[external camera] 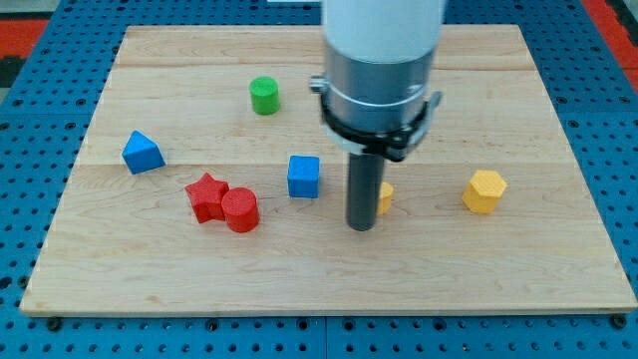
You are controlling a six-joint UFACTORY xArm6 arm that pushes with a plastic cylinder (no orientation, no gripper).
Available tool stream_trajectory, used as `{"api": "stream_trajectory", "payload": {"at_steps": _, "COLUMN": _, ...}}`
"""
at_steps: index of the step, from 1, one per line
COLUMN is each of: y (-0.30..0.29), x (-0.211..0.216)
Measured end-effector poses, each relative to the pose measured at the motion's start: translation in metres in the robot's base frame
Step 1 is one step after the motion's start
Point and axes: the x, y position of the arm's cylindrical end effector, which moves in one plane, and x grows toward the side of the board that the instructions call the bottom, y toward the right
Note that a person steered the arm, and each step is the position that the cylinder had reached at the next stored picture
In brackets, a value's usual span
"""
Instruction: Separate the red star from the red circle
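Overhead, no pincer shows; my tip (361,227) touches the wooden board (319,284) amid blue pegboard (30,150).

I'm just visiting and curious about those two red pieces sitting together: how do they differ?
The red star has a pointed outline; the red circle is a smooth round cylinder. The star lies toward the view's left, the circle at its lower right, nearer my tip. Both are the same red, look similar in size, and touch each other on the wooden board.
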Motion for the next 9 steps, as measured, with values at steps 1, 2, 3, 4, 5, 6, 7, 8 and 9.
{"api": "stream_trajectory", "payload": {"at_steps": 1, "y": 0.002, "x": 0.012}}
{"api": "stream_trajectory", "payload": {"at_steps": 2, "y": -0.059, "x": 0.035}}
{"api": "stream_trajectory", "payload": {"at_steps": 3, "y": -0.13, "x": 0.012}}
{"api": "stream_trajectory", "payload": {"at_steps": 4, "y": -0.186, "x": 0.012}}
{"api": "stream_trajectory", "payload": {"at_steps": 5, "y": -0.195, "x": -0.004}}
{"api": "stream_trajectory", "payload": {"at_steps": 6, "y": -0.196, "x": -0.014}}
{"api": "stream_trajectory", "payload": {"at_steps": 7, "y": -0.193, "x": -0.023}}
{"api": "stream_trajectory", "payload": {"at_steps": 8, "y": -0.192, "x": -0.071}}
{"api": "stream_trajectory", "payload": {"at_steps": 9, "y": -0.184, "x": -0.092}}
